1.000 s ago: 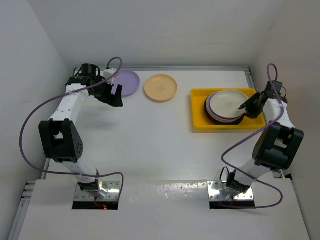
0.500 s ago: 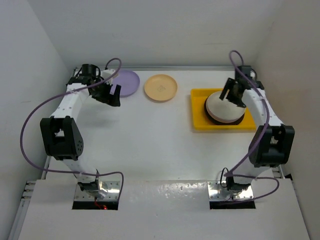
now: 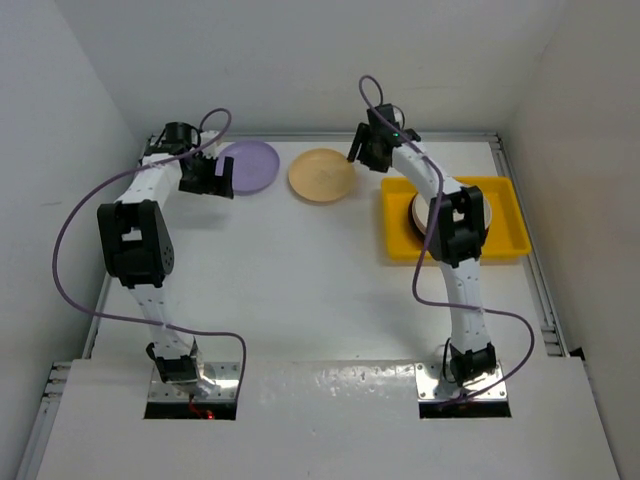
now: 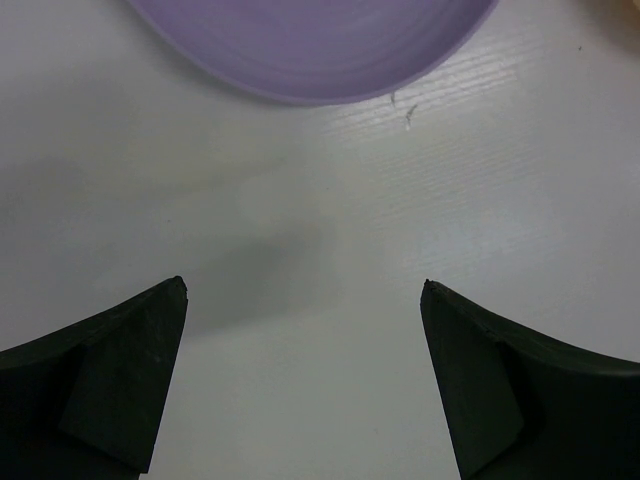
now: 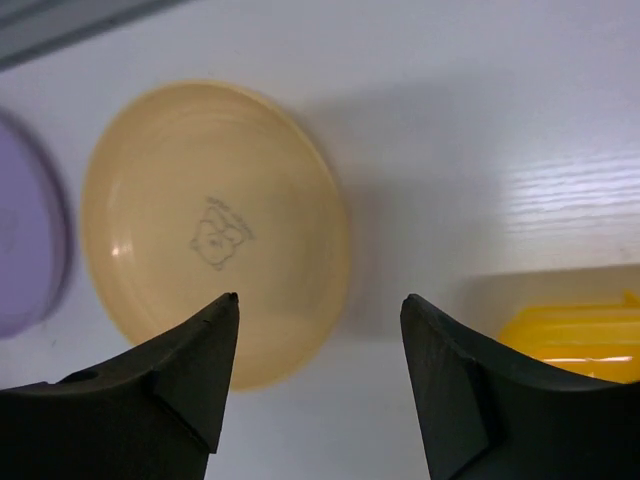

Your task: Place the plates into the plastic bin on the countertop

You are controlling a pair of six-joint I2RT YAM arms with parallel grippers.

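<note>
We are between plates: a stack (image 3: 420, 212) sits in the yellow plastic bin (image 3: 508, 225), and 2 plates wait on the bench (image 3: 300, 280). Our right pincer (image 5: 318, 300) hangs wide and empty over the tan plate (image 5: 215, 230); next it should drop and pinch a rim. Our left pincer (image 4: 303, 285), opened wider, faces the lilac plate (image 4: 310, 50). The right arm crosses the bin, hiding part of the stack.

The lilac plate (image 3: 252, 166) is plain; the yellow-tan plate (image 3: 318, 177) bears a small grey mark; the bin (image 3: 508, 225) is bright yellow, the table (image 3: 300, 285) white.
</note>
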